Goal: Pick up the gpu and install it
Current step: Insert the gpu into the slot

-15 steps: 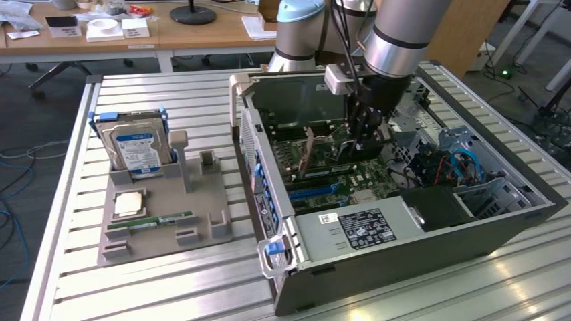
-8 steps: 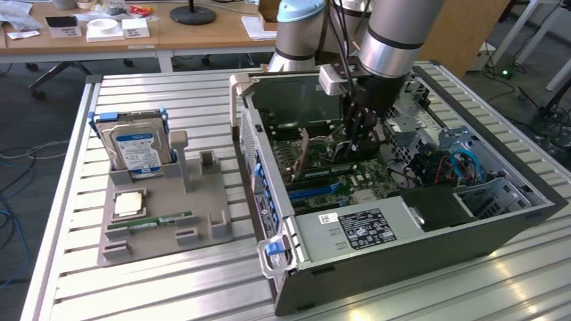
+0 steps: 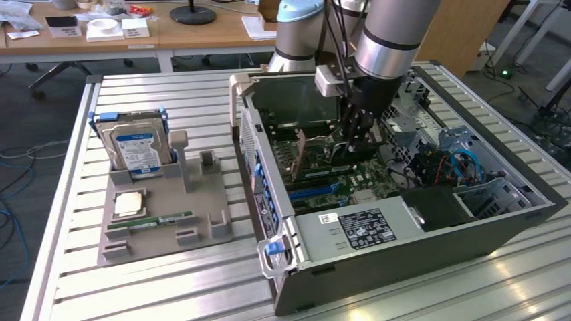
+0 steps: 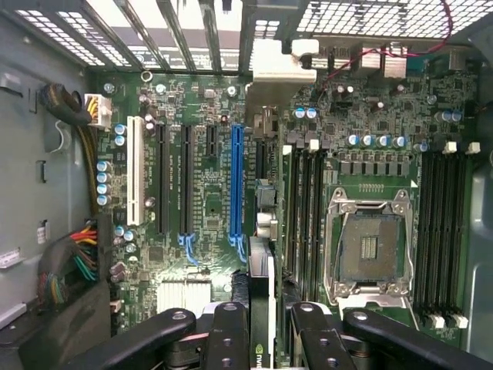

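Two views give different halves of the scene. In the exterior view, going from its left to its right, a grey holder (image 3: pixel 165 231) lies on the slatted metal table (image 3: pixel 196 294), at about 9 o'clock from the open computer case (image 3: pixel 402 261). At the holder's 12 o'clock end a hard drive (image 3: pixel 134 148) with a blue-white label stands upright. A square chip (image 3: pixel 130 202) lies flat at 6 o'clock from it, and a narrow green RAM stick (image 3: pixel 152 224) lies further toward 6 o'clock. More to the right, the arm (image 3: pixel 392 33) enters the picture at 12 o'clock with its end inside the case. The gripper (image 3: pixel 357 137) hangs low over the board, near the case's middle.

The wrist view looks straight down on the motherboard (image 4: pixel 200 116) and makes clear what the exterior view leaves unclear. The gpu (image 4: pixel 260 281) stands on its edge between the two black fingers (image 4: pixel 229 331), which are closed on it, one on each face. A green logo is on the card's upper edge. The card runs parallel to the long blue slot (image 4: pixel 236 181), just beside it, on the side toward the memory slots (image 4: pixel 304 208). Whether its lower edge touches the board I cannot tell.

Around the card, a white slot (image 4: pixel 137 169) and two black slots lie beyond the blue one. The CPU socket (image 4: pixel 370 247) lies past the memory slots, and a bundle of coloured cables (image 4: pixel 73 266) sits by the case wall.
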`<state>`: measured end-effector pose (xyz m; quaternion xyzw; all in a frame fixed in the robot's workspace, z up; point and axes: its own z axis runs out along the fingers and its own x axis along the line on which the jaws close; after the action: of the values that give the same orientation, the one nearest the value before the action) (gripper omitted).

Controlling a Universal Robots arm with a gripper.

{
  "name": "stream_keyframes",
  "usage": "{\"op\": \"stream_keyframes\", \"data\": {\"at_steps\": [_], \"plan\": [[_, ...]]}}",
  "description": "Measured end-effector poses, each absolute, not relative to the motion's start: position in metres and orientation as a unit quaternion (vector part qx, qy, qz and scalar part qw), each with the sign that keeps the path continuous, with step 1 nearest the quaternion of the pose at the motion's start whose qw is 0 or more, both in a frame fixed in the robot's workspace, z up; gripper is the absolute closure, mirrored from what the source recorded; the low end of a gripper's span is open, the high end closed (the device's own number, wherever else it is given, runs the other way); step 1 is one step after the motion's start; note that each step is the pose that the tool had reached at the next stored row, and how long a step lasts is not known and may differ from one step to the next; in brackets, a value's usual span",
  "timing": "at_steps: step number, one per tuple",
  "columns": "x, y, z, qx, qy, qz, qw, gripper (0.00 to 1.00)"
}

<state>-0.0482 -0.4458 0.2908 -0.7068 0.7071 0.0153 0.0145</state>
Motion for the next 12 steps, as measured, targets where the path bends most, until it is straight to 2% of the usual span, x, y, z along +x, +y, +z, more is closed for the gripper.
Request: {"op": "stream_keyframes", "data": {"at_steps": [12], "plan": [[-0.0508, -0.4519, 0.2824, -0.707, 0.707, 0.015, 0.015, 0.74]]}}
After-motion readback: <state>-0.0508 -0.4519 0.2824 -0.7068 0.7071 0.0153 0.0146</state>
